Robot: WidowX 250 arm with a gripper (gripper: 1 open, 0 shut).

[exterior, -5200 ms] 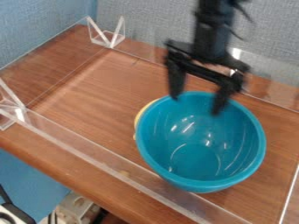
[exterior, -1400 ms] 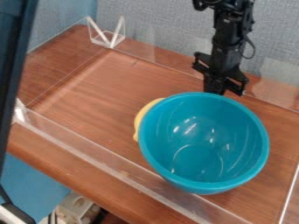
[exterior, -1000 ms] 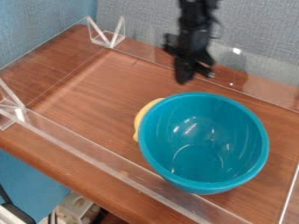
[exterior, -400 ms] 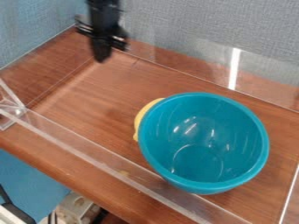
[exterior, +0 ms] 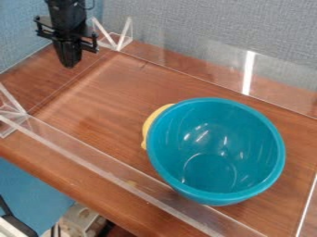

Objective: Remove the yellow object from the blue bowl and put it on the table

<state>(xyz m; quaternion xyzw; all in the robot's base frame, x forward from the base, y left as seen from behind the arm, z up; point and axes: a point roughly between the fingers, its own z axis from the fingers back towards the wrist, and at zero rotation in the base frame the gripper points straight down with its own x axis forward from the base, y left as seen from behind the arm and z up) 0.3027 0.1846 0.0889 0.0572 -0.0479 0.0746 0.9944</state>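
Lab bench, acrylic-walled table (exterior: 111, 102), robot arm (exterior: 69, 18)

A single fixed camera looks down at a slant from above the near corner of the table (exterior: 111, 102), fairly close. It faces across the wood toward the grey back wall (exterior: 210, 23). The bowl (exterior: 217, 153) fills the lower right; the gripper (exterior: 69, 60) sits upper left.

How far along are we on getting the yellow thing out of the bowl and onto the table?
Done: the blue bowl looks empty inside, and the yellow object shows as a curved edge outside its left rim, apparently down on the table. In hand: nothing; the hand is shut, far off at the back left corner. Left: probably nothing, though the bowl hides most of the object.
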